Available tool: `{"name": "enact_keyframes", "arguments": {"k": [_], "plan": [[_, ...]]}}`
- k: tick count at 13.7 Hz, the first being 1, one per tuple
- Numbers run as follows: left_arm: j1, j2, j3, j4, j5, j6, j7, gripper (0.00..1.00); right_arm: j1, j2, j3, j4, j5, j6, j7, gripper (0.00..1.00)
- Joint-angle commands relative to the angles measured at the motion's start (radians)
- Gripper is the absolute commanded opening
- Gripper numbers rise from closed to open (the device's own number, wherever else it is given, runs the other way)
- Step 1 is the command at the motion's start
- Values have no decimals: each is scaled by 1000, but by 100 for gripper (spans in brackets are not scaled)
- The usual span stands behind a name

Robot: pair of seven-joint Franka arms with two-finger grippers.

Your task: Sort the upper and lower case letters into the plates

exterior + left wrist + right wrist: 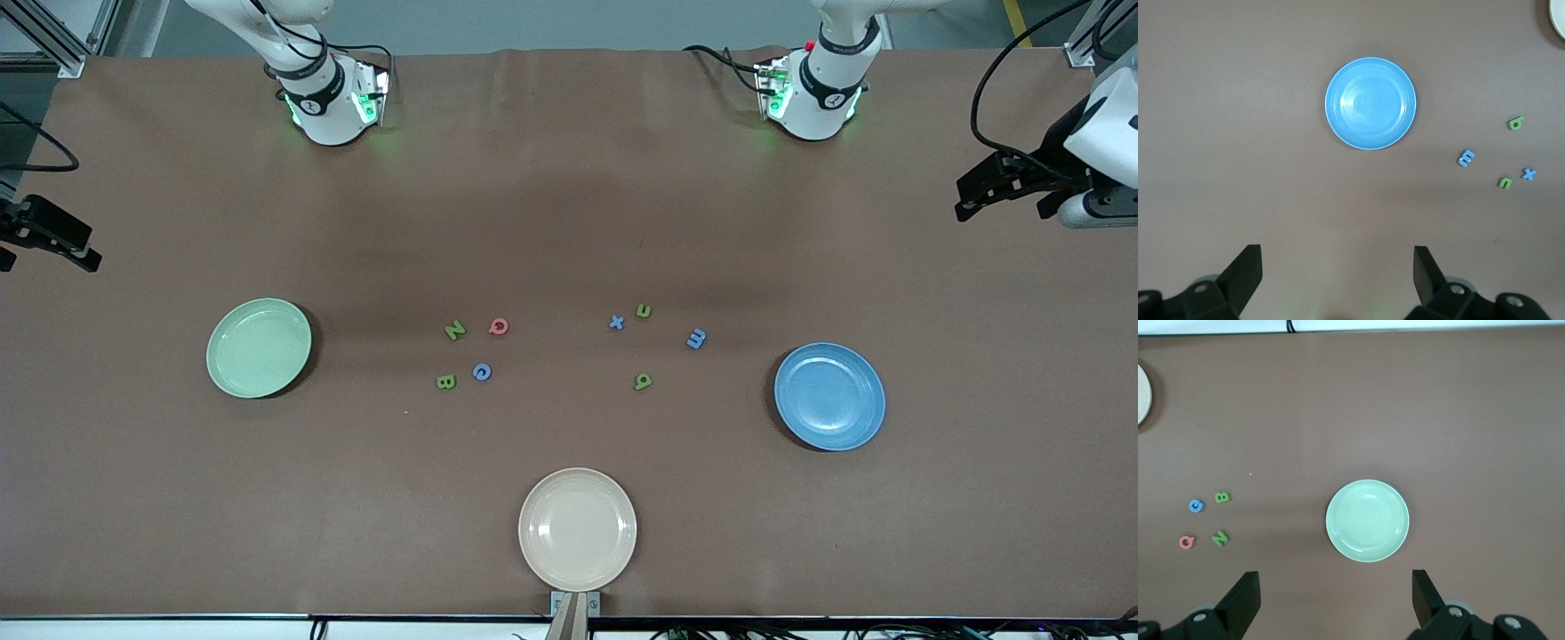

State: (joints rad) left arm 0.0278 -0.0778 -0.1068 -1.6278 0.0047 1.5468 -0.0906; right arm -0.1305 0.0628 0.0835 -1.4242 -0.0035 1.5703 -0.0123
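The upper case letters N (454,330), Q (499,327), G (481,372) and B (445,382) lie mid-table, toward the pale green plate (259,348). The lower case letters x (616,322), u (643,311), m (696,338) and g (642,381) lie toward the blue plate (829,396). Both plates are empty. My left gripper (965,203) is open and empty, high over the left arm's end of the table, and sees the blue plate (1370,103). My right gripper (89,249) is open and empty, high over the right arm's end, and sees the green plate (1367,520).
A cream-beige plate (578,530) sits empty at the table's edge nearest the front camera, midway between the arms. The brown table surface (569,196) stretches between the arm bases and the letters.
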Motion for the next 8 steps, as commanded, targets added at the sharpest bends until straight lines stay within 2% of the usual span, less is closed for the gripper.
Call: {"name": "enact_keyframes", "arguments": {"k": [1,8], "plan": [[3,0,-1,11,17,-7,22,100,-32,-1,15,4,19,-15,21,100],[-11,101,-7,48,0,6,8,100,-32,0,15,8,19,-6,12,100]]}}
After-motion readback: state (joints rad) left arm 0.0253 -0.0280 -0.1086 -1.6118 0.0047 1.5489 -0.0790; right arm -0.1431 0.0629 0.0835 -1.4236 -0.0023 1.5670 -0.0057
